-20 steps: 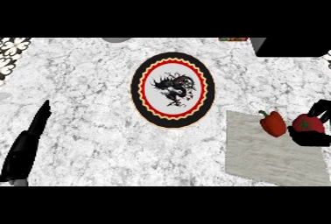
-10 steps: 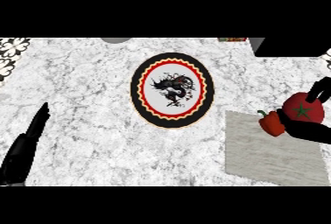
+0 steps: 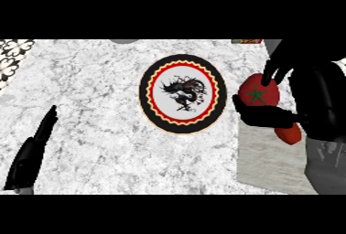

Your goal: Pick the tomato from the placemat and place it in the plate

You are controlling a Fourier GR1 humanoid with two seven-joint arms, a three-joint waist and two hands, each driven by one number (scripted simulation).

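A red tomato [image 3: 257,94] with a green star-shaped stem hangs above the counter just right of the plate, and my right hand [image 3: 307,98] is shut on it, thumb below and fingers over its top. The plate [image 3: 181,93] is oval-looking, with a black rim, a red scalloped ring and a dark dragon figure on its white centre; nothing lies on it. A grey placemat [image 3: 270,160] lies at the lower right, partly under my right arm. A second red object [image 3: 290,134] peeks out below the hand on the placemat. My left hand [image 3: 32,153] rests open at the lower left.
The counter top [image 3: 88,82] is white-grey marble. A patterned black-and-white surface [image 3: 13,55] sits at the far upper left. A small coloured item [image 3: 246,41] shows at the top edge, right of centre.
My right hand has lifted the tomato off the placemat and carried it up and left toward the plate's right edge. The left hand has stayed where it was.
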